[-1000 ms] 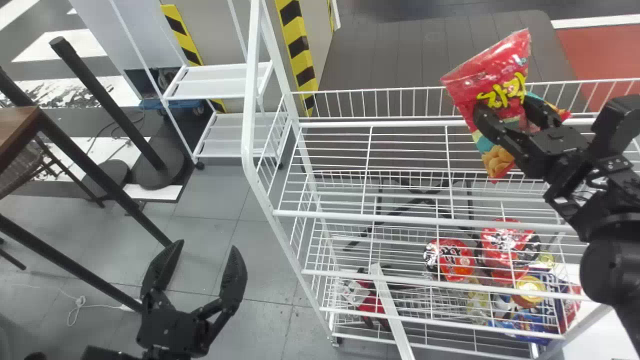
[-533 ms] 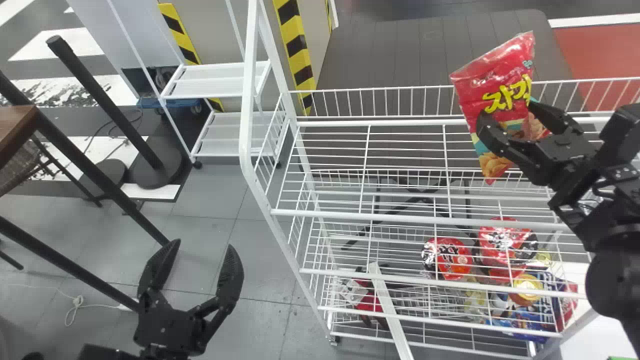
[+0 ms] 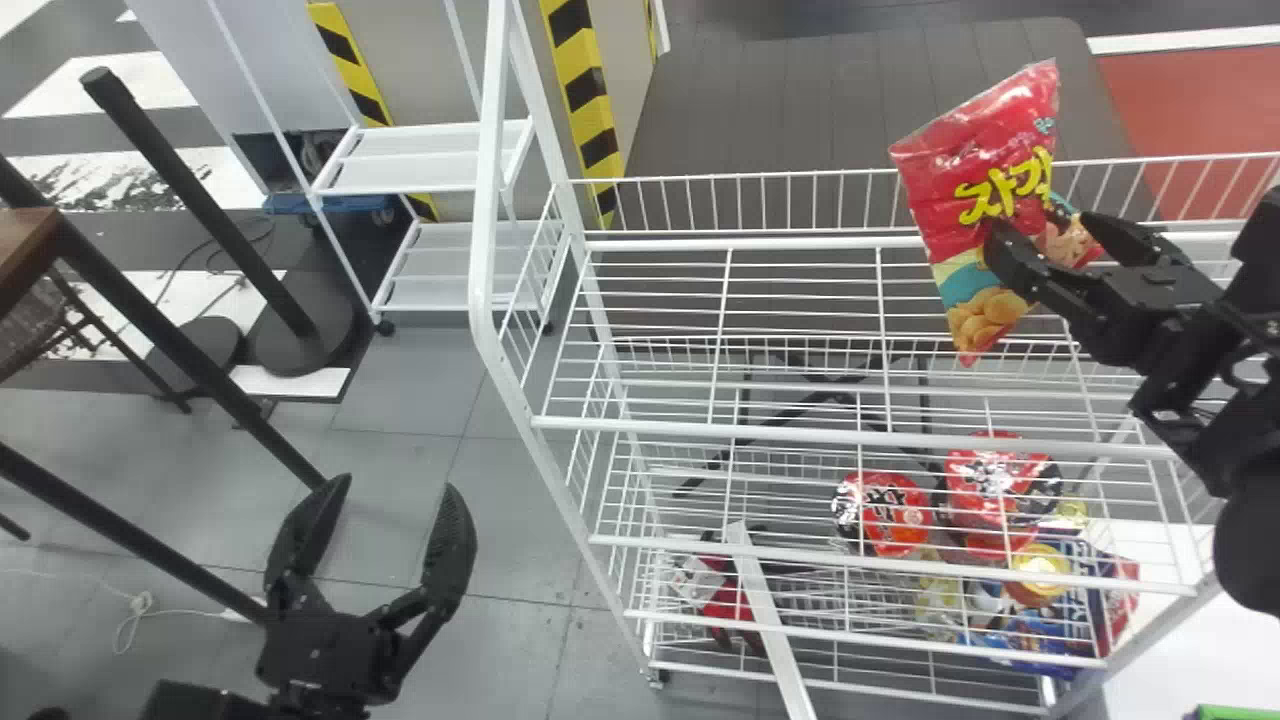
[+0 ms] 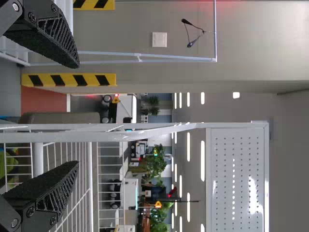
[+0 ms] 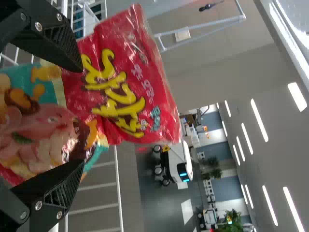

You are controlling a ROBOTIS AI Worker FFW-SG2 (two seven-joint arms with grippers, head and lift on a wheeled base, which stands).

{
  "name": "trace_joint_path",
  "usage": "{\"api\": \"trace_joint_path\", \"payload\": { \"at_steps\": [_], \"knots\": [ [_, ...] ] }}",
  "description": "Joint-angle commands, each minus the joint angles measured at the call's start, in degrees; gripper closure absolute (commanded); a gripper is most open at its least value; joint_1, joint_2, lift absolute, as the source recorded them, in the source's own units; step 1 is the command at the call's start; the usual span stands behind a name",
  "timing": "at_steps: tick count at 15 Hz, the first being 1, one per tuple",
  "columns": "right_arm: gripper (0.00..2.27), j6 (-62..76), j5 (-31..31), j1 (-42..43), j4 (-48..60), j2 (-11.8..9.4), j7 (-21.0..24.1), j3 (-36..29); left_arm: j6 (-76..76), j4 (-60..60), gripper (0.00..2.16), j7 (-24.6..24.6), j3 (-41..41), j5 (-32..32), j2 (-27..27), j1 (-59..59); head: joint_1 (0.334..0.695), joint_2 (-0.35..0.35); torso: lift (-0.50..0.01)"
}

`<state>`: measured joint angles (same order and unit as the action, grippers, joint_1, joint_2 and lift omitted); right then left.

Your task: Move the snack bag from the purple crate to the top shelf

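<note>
Black left pincer [image 3: 398, 487] spread wide and idle, lower left of the head view. White wire top shelf [image 3: 700, 430], centre to right. Right pincer [image 3: 1040, 228], right side, clenched on the lower part of the red snack bag [image 3: 985, 150], held tilted, upper right. Bag should be levelled, kept this side of the back rail [image 3: 750, 242], lowered slowly and released only once supported; hard squeezing to be avoided, contents probably crushable.
</note>
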<state>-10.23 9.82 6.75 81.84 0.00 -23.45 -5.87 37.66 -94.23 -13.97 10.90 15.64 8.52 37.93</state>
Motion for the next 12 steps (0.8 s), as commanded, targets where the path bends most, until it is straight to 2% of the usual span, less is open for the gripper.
{"api": "trace_joint_path", "payload": {
  "at_steps": [1,3,5,6,8,9,10,11,12],
  "knots": [
    [0.32,-1.0,-0.8,0.8,0.0,0.1,0.0,-0.3,0.0,0.4,0.11,0.0,0.0,0.0,0.0,-0.4,0.695,0.172,0.0],
    [0.43,-2.0,-1.5,1.7,-0.4,0.1,-0.1,0.5,0.0,0.4,0.11,0.0,0.0,0.1,0.0,-0.5,0.695,0.169,0.0],
    [0.71,-2.0,-1.9,2.4,-1.2,0.1,-0.9,0.8,0.0,0.5,0.11,-0.1,0.2,0.4,0.0,-0.6,0.695,0.173,0.0],
    [0.88,-2.0,-2.1,2.6,-1.5,0.1,-0.9,1.0,0.0,0.6,0.11,0.0,0.4,0.4,0.0,-0.6,0.695,0.178,0.0],
    [1.55,-1.5,-2.4,2.7,-1.6,0.1,-0.8,1.1,0.0,1.0,0.11,-0.1,0.4,0.6,0.0,-0.7,0.695,0.189,0.0],
    [1.72,-1.3,-2.4,2.3,-1.6,0.1,-0.8,1.2,0.0,1.0,0.11,-0.1,0.4,0.6,0.0,-0.7,0.695,0.19,0.0],
    [1.78,-1.2,-2.4,1.7,-1.0,0.1,-0.8,1.1,0.0,1.0,0.11,-0.1,0.4,0.6,0.0,-0.8,0.695,0.191,0.0],
    [1.97,-1.5,-2.4,0.7,-0.1,0.1,-0.5,0.9,0.0,1.1,0.11,-0.1,0.4,0.6,0.0,-0.9,0.695,0.192,0.0],
    [2.03,-1.7,-2.2,-0.2,1.2,0.1,-0.5,0.6,0.0,1.2,0.11,0.0,0.4,0.6,0.0,-0.9,0.695,0.193,0.0]
  ]
}}
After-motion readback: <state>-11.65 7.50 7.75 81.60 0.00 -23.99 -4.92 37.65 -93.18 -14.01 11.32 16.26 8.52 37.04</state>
